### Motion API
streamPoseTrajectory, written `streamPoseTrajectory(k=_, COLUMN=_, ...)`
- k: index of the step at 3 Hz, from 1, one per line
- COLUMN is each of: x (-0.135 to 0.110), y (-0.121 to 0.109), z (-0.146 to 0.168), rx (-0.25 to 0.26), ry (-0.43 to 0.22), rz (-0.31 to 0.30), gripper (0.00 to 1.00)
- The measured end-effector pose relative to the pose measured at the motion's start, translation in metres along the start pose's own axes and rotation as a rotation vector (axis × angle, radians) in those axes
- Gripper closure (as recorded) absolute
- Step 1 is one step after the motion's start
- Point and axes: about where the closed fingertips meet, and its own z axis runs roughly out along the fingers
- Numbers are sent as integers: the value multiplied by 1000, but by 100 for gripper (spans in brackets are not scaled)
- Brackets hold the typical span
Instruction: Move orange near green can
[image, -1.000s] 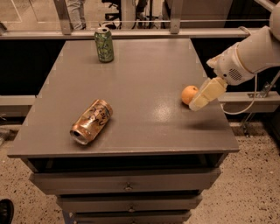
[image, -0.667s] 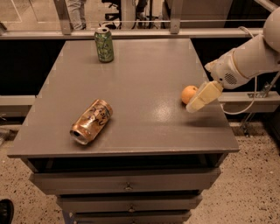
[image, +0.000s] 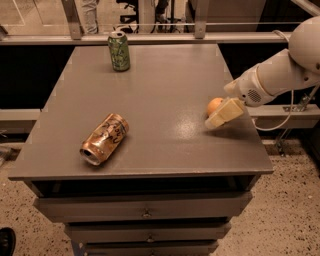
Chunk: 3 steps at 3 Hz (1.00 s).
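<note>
A cream-white tool (image: 223, 114) sits right of centre beside the plain orange (image: 214, 105); light green can (image: 119, 51), dark markings, upper left; copper-orange can (image: 104, 138); grey tabletop (image: 165, 85).

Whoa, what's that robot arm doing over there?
A white robot arm is reaching in from the right, and its hand is right up against the little orange near the right edge of the table. Its job is to move the orange next to the green can, which stands upright at the back left, far from the orange. That step is not yet done. A copper can lies on its side near the front left.
</note>
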Motion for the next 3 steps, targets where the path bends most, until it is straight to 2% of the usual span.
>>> streamPoseTrajectory(k=1, x=-1, y=0, z=4, rx=-6, ry=-2, rz=19, gripper=42)
streamPoseTrajectory(k=2, x=-19, y=-3, z=-7, rx=-9, ry=-38, rz=12, gripper=73)
streamPoseTrajectory(k=3, x=-45, y=-11, z=-25, rx=3, ry=-96, rz=-13, gripper=96)
